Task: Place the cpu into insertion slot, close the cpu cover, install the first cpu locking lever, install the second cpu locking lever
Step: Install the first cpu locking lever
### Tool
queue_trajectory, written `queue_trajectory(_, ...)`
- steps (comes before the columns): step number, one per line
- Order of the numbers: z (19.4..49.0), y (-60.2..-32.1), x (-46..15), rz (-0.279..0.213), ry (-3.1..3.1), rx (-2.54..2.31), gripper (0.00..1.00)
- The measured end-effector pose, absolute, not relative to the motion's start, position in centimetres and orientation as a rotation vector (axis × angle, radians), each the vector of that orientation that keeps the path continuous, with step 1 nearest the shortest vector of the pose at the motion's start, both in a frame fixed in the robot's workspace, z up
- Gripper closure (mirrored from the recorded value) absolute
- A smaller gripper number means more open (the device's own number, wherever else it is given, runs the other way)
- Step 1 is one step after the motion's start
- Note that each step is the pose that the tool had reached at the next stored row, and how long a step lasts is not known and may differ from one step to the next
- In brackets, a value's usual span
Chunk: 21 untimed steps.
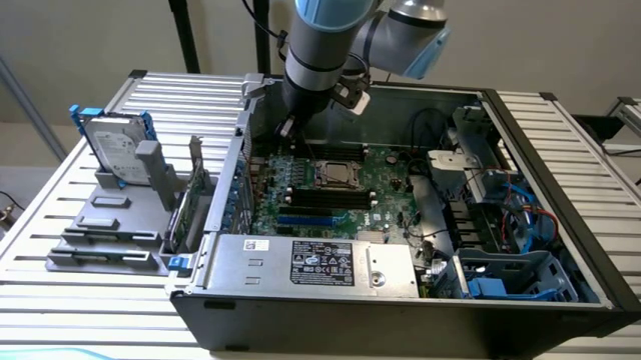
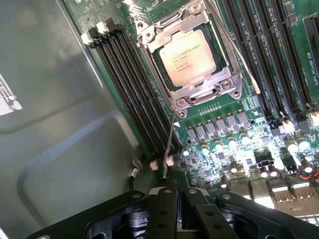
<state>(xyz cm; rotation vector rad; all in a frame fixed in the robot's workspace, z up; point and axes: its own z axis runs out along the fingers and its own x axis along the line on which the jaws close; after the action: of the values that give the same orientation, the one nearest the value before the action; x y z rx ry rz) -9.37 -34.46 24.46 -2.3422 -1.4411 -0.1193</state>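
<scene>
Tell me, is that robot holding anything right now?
Nothing visibly held: the fingers are shut together, their tips right by the free end of a thin locking lever.

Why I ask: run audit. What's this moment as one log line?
cpu: seated | cpu cover: closed over it | gripper: shut | locking lever: free end near gripper

cpu [image 2: 188,57] under seemingly closed cpu cover [image 2: 202,90]
</scene>
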Motion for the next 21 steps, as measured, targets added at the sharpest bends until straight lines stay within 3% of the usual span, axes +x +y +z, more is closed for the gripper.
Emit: queue_trajectory(21,24.6,-34.5,-7.0,-0.166,-1.351,-2.36,0.89)
